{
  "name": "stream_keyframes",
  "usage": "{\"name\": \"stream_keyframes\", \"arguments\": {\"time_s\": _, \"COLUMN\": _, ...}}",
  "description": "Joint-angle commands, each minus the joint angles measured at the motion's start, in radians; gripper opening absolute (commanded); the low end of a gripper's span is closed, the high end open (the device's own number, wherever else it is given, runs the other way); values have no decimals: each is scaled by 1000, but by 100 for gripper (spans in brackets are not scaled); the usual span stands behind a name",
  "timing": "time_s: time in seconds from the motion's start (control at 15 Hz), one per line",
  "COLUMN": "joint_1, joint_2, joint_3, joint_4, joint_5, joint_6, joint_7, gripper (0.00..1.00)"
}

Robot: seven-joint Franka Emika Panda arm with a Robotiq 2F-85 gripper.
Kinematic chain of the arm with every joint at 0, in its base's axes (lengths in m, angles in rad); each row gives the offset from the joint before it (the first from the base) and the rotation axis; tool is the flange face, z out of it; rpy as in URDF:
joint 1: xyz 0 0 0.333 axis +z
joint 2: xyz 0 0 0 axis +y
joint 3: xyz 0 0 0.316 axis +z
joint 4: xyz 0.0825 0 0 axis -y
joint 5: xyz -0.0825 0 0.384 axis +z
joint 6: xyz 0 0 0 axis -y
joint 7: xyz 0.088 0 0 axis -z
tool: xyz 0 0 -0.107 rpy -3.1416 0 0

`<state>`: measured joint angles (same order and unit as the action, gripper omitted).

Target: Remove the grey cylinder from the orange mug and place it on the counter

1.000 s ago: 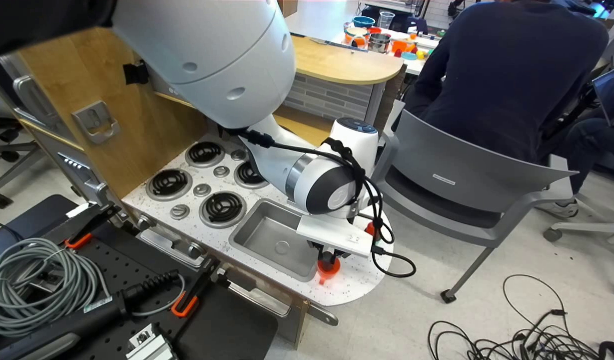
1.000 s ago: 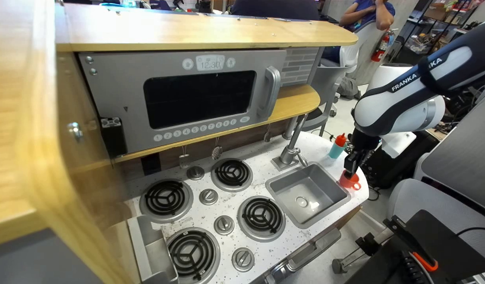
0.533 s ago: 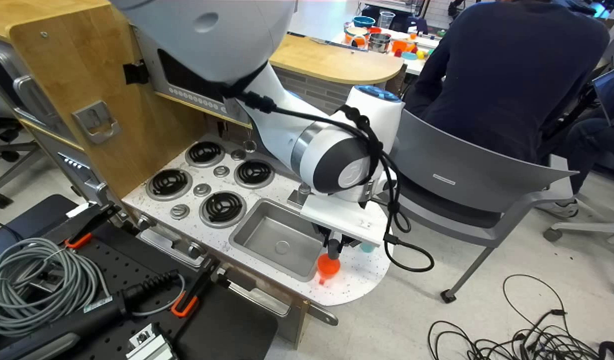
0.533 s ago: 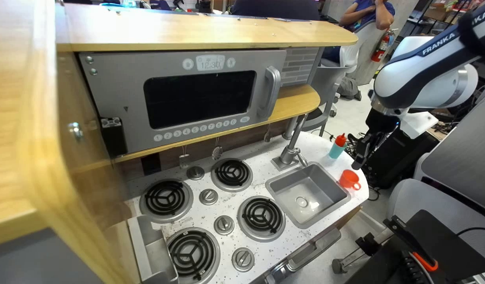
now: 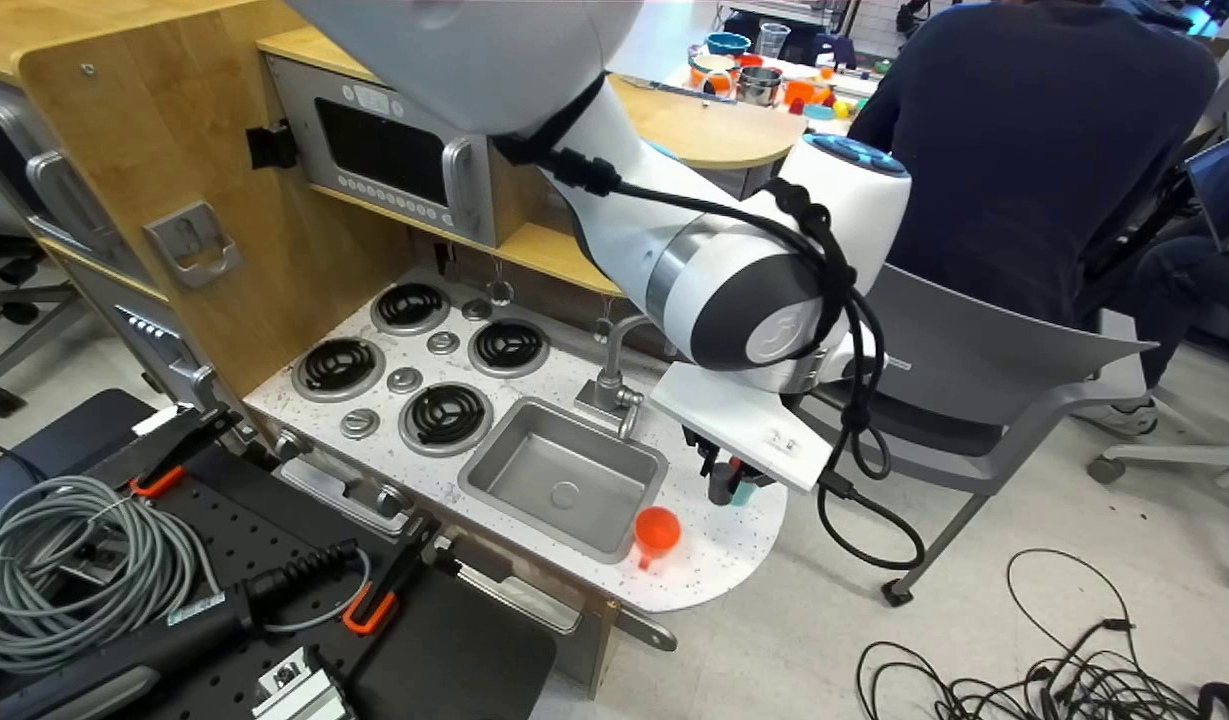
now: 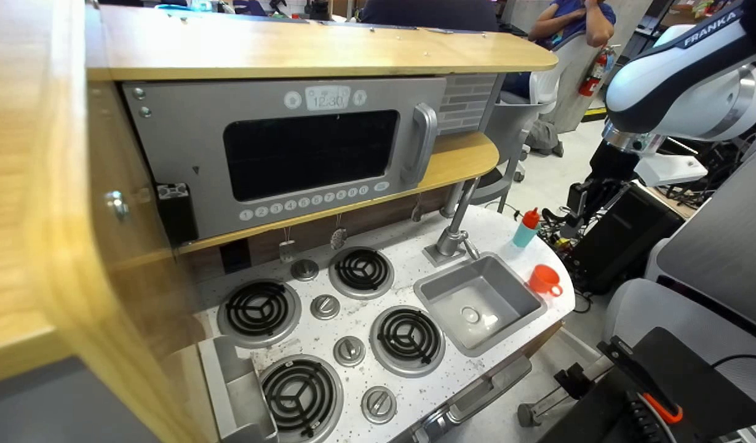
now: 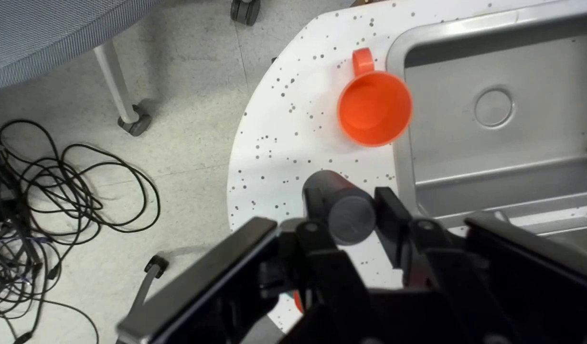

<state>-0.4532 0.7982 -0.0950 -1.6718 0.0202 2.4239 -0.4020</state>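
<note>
1. One orange mug (image 7: 374, 107) stands upright on the bench (image 7: 283, 157), just beside the rim of the sink (image 6: 476, 288). In the wrist view its mouth faces the viewer; plain orange inner wall and floor are visible.

2. Sink: grey metal basin, let into the bench. A round drain (image 6: 470, 314) sits in its floor; in an exterior view a bright reflection shows near the drain.

3. Cup (image 6: 524, 236): turquoise, upright on the bench, near the faucet (image 6: 446, 245). A red piece (image 6: 530, 218) with a pointed tip projects from its top. Whether this piece is a lid or a separate item standing inside cannot be told.

4. Cylinder (image 5: 722, 483), location: outside the mug, raised and apart from the bench, held by the claw (image 7: 349, 206). In an exterior view it hangs in front of the cup and overlaps it.

5. Cylinder, appearance: plain, dark grey, narrower than the mug's mouth. In the wrist view the round end face is turned toward the viewer, and a reddish tinge marks part of the side. Outline partly blurred.

6. Claw: set narrow, holding the cylinder. The fingers (image 7: 392, 217) bear on opposite sides of it, with the end face visible between them.
</note>
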Motion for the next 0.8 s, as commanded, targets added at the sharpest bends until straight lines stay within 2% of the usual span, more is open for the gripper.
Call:
{"name": "stream_keyframes", "arguments": {"time_s": 0.0, "joint_1": -24, "joint_2": 75, "joint_3": -6, "joint_4": 129, "joint_5": 35, "joint_6": -60, "joint_7": 44, "gripper": 8}}
{"name": "stream_keyframes", "arguments": {"time_s": 0.33, "joint_1": -58, "joint_2": 196, "joint_3": -15, "joint_4": 271, "joint_5": 44, "joint_6": -124, "joint_7": 90, "gripper": 8}}
{"name": "stream_keyframes", "arguments": {"time_s": 0.73, "joint_1": -63, "joint_2": 314, "joint_3": -16, "joint_4": 396, "joint_5": 35, "joint_6": -152, "joint_7": 121, "gripper": 8}}
